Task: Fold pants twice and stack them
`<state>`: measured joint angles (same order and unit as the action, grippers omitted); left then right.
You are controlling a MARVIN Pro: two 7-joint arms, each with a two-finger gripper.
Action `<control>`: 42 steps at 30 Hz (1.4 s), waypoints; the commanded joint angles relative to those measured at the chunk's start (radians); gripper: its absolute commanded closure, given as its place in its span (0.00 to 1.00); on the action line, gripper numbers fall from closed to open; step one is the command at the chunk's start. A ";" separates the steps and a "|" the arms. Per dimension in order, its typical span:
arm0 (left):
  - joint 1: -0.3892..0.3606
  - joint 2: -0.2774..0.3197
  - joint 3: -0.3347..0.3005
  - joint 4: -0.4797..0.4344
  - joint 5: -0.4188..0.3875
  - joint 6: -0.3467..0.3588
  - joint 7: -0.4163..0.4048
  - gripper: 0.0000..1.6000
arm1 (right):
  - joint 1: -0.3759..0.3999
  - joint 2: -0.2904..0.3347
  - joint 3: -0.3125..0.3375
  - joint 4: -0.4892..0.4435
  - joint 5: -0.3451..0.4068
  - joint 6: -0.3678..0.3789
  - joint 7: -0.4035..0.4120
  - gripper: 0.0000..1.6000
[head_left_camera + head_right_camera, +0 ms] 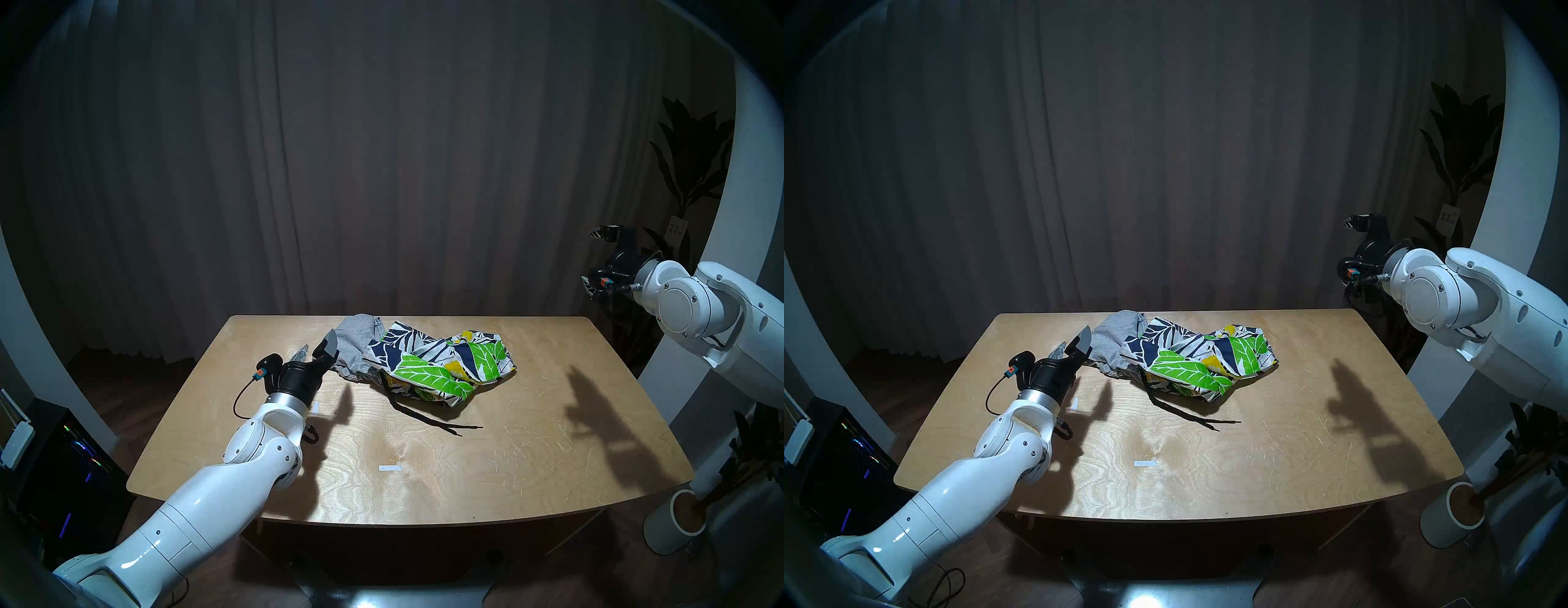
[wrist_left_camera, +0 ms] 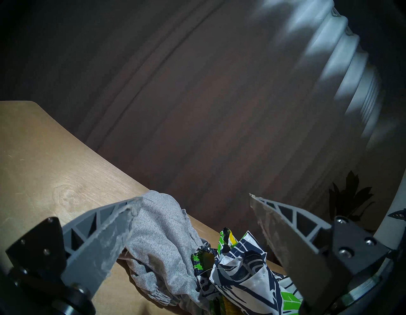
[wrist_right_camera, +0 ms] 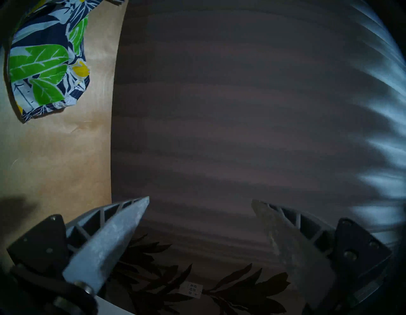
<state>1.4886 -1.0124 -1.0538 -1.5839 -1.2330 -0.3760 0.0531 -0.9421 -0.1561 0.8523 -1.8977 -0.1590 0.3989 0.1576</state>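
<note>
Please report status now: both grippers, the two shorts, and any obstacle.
Left gripper open, beside grey shorts. Right gripper open, high off table. Floral shorts crumpled, overlapping grey. No obstacle.

A home-like room: dark full-length curtains (image 1: 339,170), a wooden table (image 1: 551,424), and a potted plant (image 1: 687,170).

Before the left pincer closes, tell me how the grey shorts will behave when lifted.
The grey shorts lie crumpled in soft folds, so they will probably sag and hang limp. Their edge looks tucked under the floral shorts, so lifting may drag those along. The thin jersey looks light.
</note>
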 commanded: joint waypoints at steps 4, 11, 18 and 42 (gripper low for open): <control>-0.038 -0.008 -0.009 -0.002 -0.002 -0.012 -0.046 0.00 | -0.021 -0.071 0.055 0.012 0.272 0.062 -0.102 0.00; -0.040 -0.009 -0.010 0.001 -0.007 -0.009 -0.048 0.00 | -0.049 -0.143 0.103 0.049 0.520 0.102 -0.141 0.00; -0.043 -0.010 -0.012 0.010 -0.004 -0.013 -0.066 0.00 | -0.113 -0.105 0.104 0.047 0.583 -0.017 -0.154 0.00; -0.035 -0.017 -0.018 0.035 -0.006 -0.009 -0.061 0.00 | -0.135 -0.322 0.240 0.173 1.114 0.062 -0.211 0.00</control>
<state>1.4708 -1.0240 -1.0695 -1.5372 -1.2403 -0.3842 -0.0025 -1.0758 -0.3904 1.0388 -1.7582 0.7989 0.4505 -0.0439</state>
